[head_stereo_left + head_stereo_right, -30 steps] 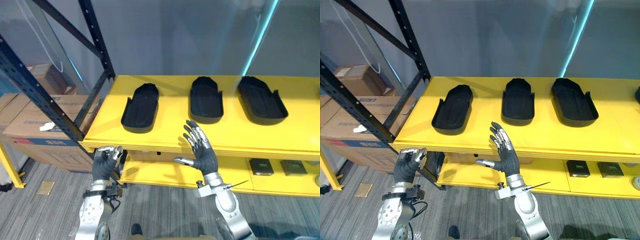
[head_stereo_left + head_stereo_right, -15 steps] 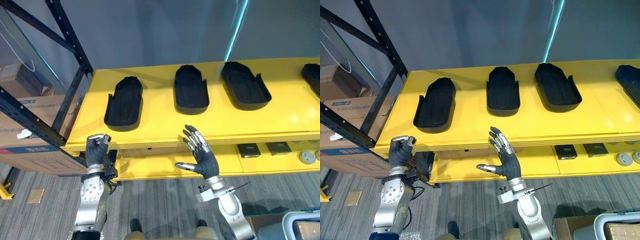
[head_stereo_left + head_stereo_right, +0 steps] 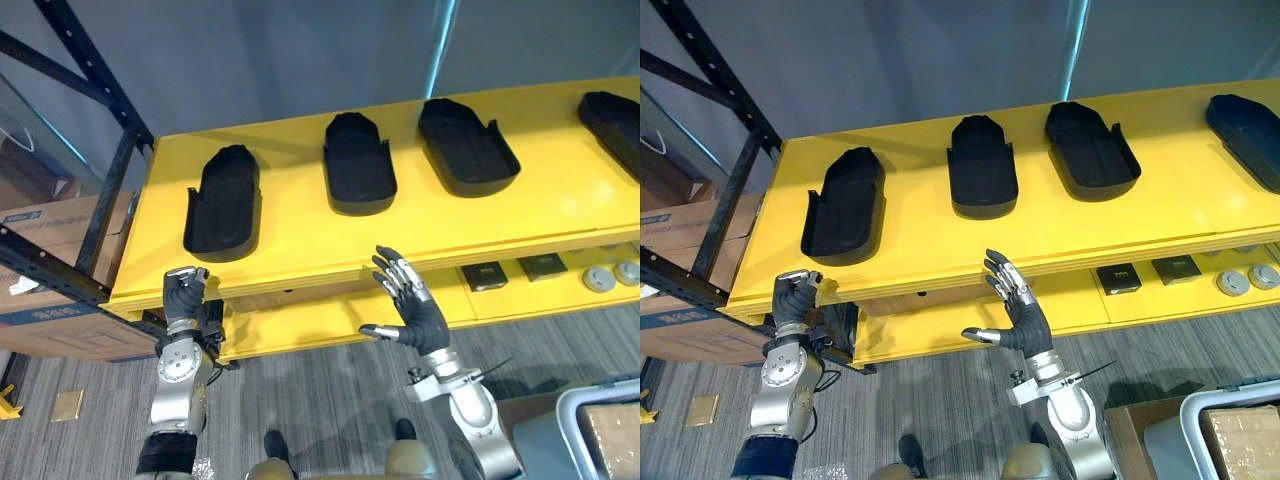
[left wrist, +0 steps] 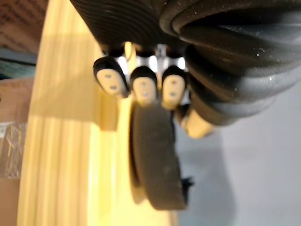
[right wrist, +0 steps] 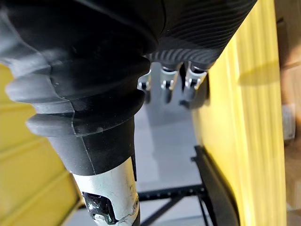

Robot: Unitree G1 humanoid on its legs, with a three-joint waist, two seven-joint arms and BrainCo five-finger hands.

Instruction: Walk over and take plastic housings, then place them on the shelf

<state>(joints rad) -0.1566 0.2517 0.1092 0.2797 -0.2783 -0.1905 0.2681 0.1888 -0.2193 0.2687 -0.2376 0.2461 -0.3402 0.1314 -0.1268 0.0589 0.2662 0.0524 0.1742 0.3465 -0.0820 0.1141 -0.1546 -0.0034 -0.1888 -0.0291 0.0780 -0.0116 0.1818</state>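
Four plastic housings (image 3: 358,178) lie in a row, well apart, on the yellow shelf (image 3: 300,250) in the left eye view. The fourth housing (image 3: 612,115), cut by the picture edge, has come into sight within the last second. The whole scene has slid sideways, so the camera has moved, not the parts. The left robot hand (image 3: 185,300) hangs just below the shelf's front edge, curled into a fist and holding nothing. The right robot hand (image 3: 420,318) is spread wide and empty, in front of the lower shelf (image 3: 300,330). Placement therefore looks complete, and the robot is probably turning away for the next load. In the right eye view each housing is a matte black moulded shell, elongated, rounded at one end, hollow side up, with low raised walls. The shelf is a smooth painted board carried on a black perforated rack upright (image 3: 735,195). A grey bin (image 3: 1200,430) shows at lower right. In the left wrist view the pale-padded fingertips (image 4: 143,89) fold inward, with one housing edge-on beyond them. In the right wrist view the straight fingers (image 5: 164,80) extend beside the shelf's layered yellow edge.
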